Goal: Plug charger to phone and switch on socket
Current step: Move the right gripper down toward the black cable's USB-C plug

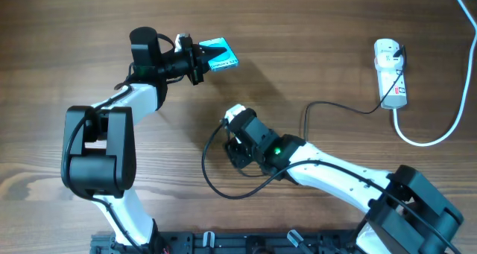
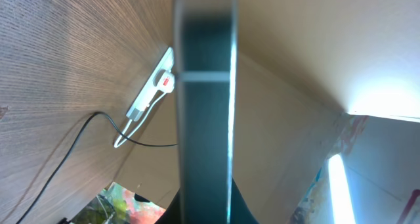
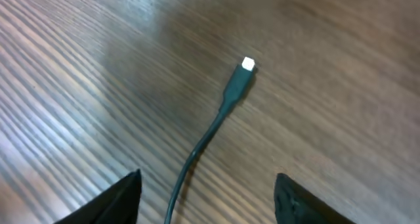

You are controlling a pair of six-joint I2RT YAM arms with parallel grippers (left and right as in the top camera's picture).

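Observation:
My left gripper is shut on the phone, a teal-screened handset held off the table at the upper left. In the left wrist view the phone stands edge-on, filling the middle. The charger, a thin black cable, loops across the table's middle. Its connector tip lies flat on the wood, and the cable runs back between my right fingers. My right gripper is open and straddles the cable without touching it. The white socket lies at the far right, with the black plug in it.
A thicker white cable curves away from the socket toward the table's right edge. The socket and the black cable also show in the left wrist view. Bare wood lies around the connector tip.

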